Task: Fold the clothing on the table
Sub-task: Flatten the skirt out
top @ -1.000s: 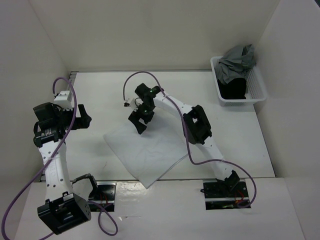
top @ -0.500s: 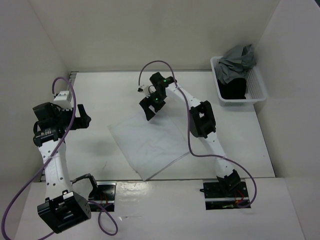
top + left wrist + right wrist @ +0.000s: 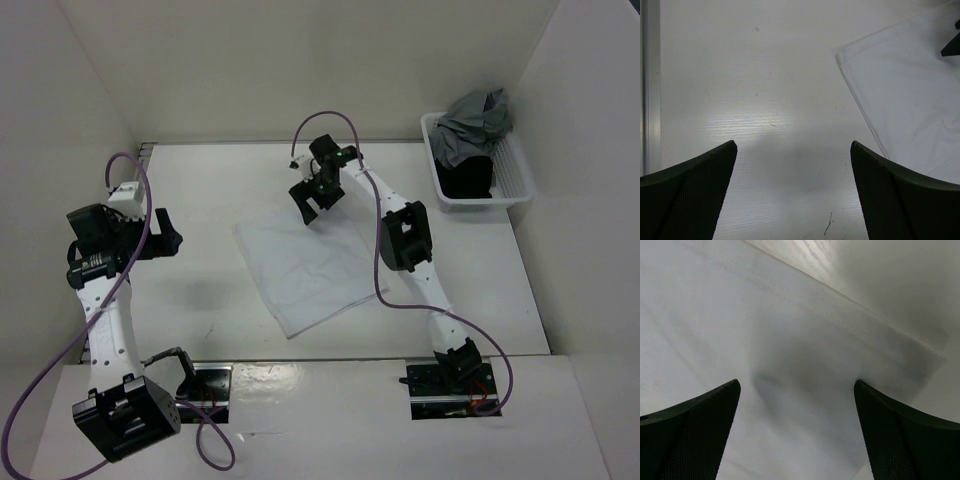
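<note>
Top view looks down from behind; 2 nearer wrist views share the clothing [image 3: 310, 268]

I am working in a robot test lab, not a home. I am standing at a bare white table [image 3: 200, 190] that plain white walls [image 3: 330, 70] are boxing in on three sides, like a little booth. My left arm [image 3: 105, 310] and right arm [image 3: 420, 280] are sitting bolted at the near edge. Purple cables [image 3: 325, 113] are looping off my arms in the open. A thin metal rail [image 3: 650, 85] is running along the table's edge, and a white plastic basket [image 3: 515, 170] is sitting in the far corner.
</note>
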`<state>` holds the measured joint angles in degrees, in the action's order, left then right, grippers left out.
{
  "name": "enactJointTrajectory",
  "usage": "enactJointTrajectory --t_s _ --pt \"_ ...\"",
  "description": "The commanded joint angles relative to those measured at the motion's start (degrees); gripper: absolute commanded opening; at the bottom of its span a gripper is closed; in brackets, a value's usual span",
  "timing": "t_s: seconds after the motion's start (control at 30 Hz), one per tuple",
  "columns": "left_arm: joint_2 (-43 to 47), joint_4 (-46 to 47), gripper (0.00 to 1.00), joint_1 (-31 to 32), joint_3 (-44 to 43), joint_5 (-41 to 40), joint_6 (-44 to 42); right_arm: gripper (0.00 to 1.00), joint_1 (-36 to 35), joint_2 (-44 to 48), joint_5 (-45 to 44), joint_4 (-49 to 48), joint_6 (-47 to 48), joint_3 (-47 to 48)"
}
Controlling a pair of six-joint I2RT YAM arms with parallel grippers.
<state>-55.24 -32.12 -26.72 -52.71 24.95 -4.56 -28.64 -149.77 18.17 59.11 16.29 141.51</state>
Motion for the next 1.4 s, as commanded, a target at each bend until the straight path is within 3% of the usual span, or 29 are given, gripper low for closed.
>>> enactJointTrajectory --t_s 0.0,0.3,0.67,0.97,1.1,1.23,1.37 --pt "-0.04 1.44 1.0 -0.35 0.41 0.98 -1.24 0.99 1.83 -4.28 -5.42 0.12 -1.53 4.63" --pt "-0.57 1.44 1.0 -0.35 0.41 0.98 -1.24 0.99 5.0 -4.91 -11.75 0.3 -4.25 6.14" --pt "-0.57 1.44 1.0 -0.35 0.41 0.98 -1.77 0.99 8.43 2.2 -14.66 -2.25 -6.54 -4.04" --pt "-3.8 0.13 1.0 1.4 -1.25 2.82 -2.3 0.99 4.39 21.35 -9.82 -4.61 -7.07 -11.16" --pt "-11.1 -1.1 1.0 8.41 -6.78 2.82 -2.3 0.99 4.39 31.01 -10.96 -6.63 -6.36 -15.55" --pt "-19.01 -1.2 1.0 15.28 -13.72 2.82 -1.68 0.99 5.61 42.0 -16.15 -12.61 -4.44 -32.38" --pt "-30.08 1.0 1.0 21.87 -21.02 2.82 0.5 0.99 11.23 52.8 -13.53 -16.74 -3.9 -45.78"
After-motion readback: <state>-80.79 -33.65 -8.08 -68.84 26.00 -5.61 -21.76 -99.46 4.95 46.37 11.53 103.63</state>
